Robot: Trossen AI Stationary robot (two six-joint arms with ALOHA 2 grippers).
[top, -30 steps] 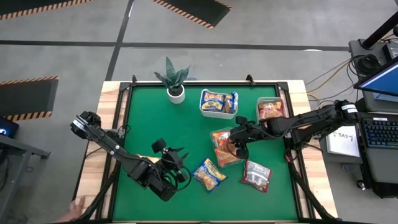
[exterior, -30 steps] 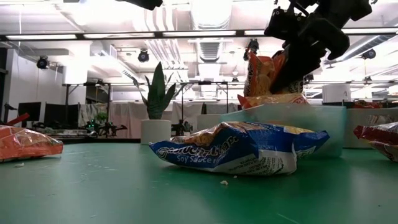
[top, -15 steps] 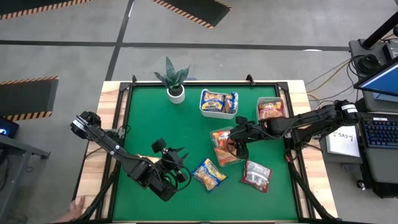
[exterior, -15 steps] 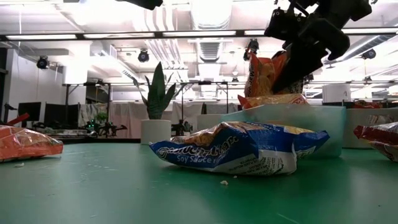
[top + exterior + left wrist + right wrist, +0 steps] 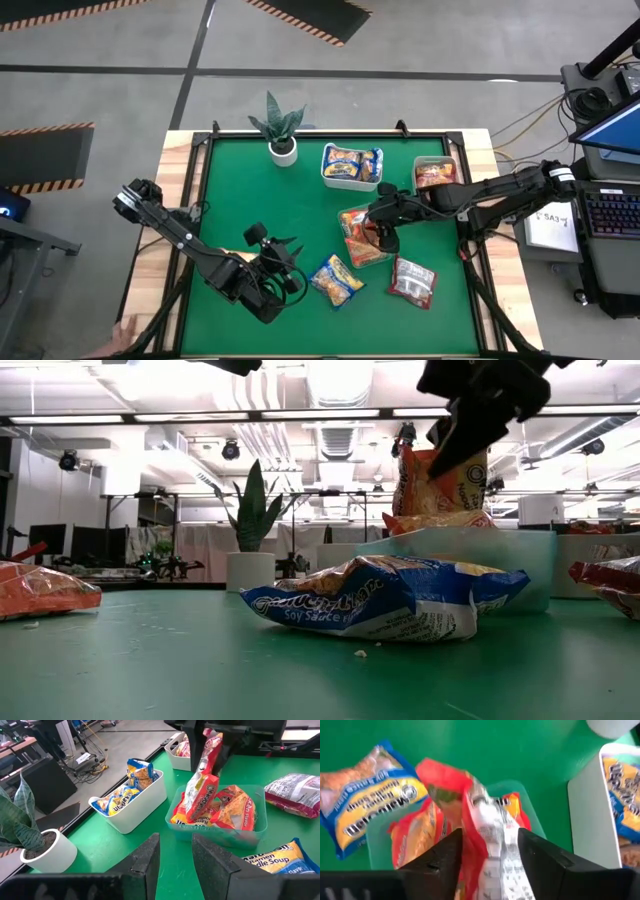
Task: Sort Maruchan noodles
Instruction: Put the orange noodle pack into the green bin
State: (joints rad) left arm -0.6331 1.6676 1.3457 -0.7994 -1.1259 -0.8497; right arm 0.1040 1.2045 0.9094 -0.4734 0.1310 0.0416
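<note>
Left gripper [image 5: 283,272]: Parked well above the green mat [image 5: 250,200] near the table's front, left of centre. In the left wrist view its fingers [image 5: 150,860] are seen a little apart with nothing between them.

Yellow-and-blue packet [image 5: 337,281]: Lying flat on the mat just right of the left gripper, which is the nearer arm to it. In the low view it is the "Soy Sauce" packet across the foreground.

White tub [image 5: 352,167]: Set at the back of the mat, right of the potted plant [image 5: 279,130]. Yellow-and-blue packets are held in it.

Clear tray [image 5: 360,238]: Placed mid-table, with orange packets piled inside.

Orange packet [image 5: 202,790]: Stood on end in the clear tray, its long axis upright and leaning slightly. Its top edge is found directly below the right gripper, between the fingers.

Right gripper [image 5: 386,232]: Positioned over the clear tray, reached in from the right. Its fingers [image 5: 447,857] are seen apart on either side of the orange packet's top; whether the packet is touched cannot be told, and a grasp is judged likely.

Key relation: The upright packet is straight beneath the right gripper, so closing the fingers would be expected to grip it.

Red-and-silver packet [image 5: 412,281]: Lying on the mat in front of the tray, right of it, nearer the right arm.

Grey bin [image 5: 436,172]: Set at the back right, with red packets inside.
</note>
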